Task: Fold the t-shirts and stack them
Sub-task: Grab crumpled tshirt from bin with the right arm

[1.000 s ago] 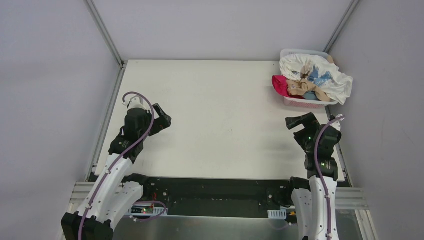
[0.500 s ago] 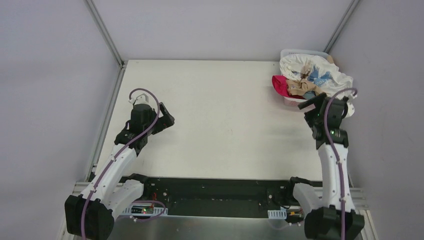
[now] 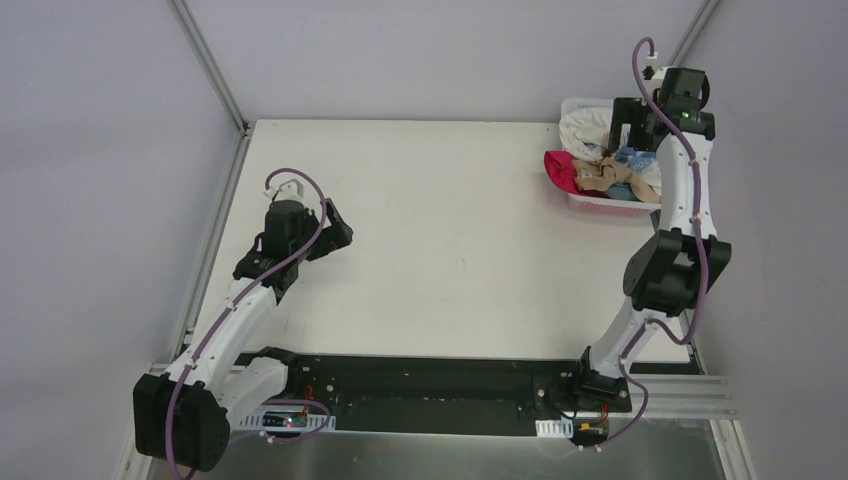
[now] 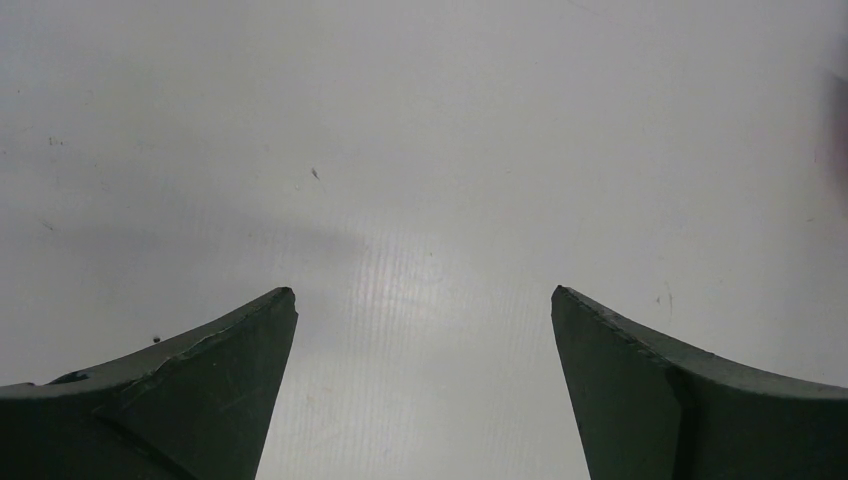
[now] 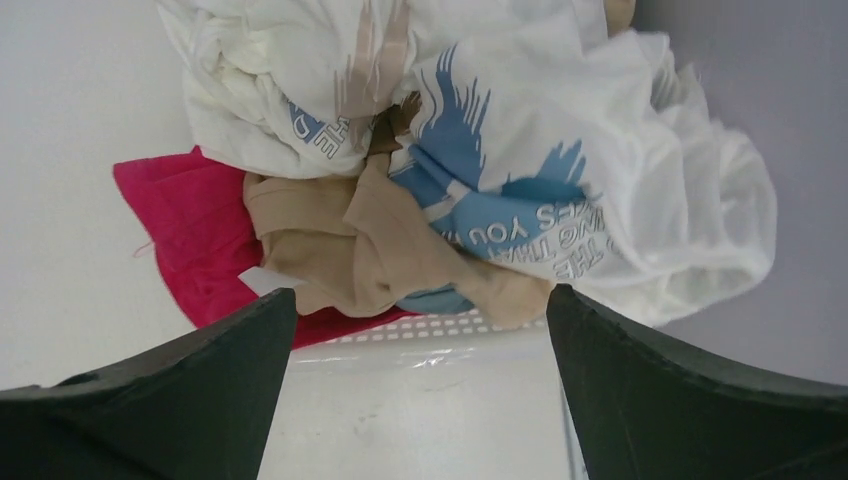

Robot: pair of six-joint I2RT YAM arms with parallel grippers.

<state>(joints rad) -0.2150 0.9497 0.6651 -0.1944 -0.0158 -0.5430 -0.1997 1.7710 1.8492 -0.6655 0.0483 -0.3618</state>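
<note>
The t-shirts lie crumpled in a white slotted basket [image 3: 603, 208] at the table's back right corner. On top is a white tee with blue print [image 5: 560, 150]. A magenta-pink tee [image 5: 190, 240] hangs over the basket's left side, and a tan tee [image 5: 370, 250] lies in front. A bit of a blue tee [image 5: 435, 300] peeks out under the tan one. My right gripper [image 3: 630, 128] hovers above the pile, open, nothing between its fingers [image 5: 200, 400]. My left gripper [image 3: 340, 230] is open over bare table at the left, far from the shirts.
The basket rim [image 5: 440, 328] with its slots shows just below the clothes in the right wrist view. Grey walls close in the table behind and to the right of the basket. The left wrist view holds only the white tabletop [image 4: 420, 150].
My right arm has swung from the front right of the table up and back to above the basket. The left arm has crept slightly forward. Both grippers stayed open.
</note>
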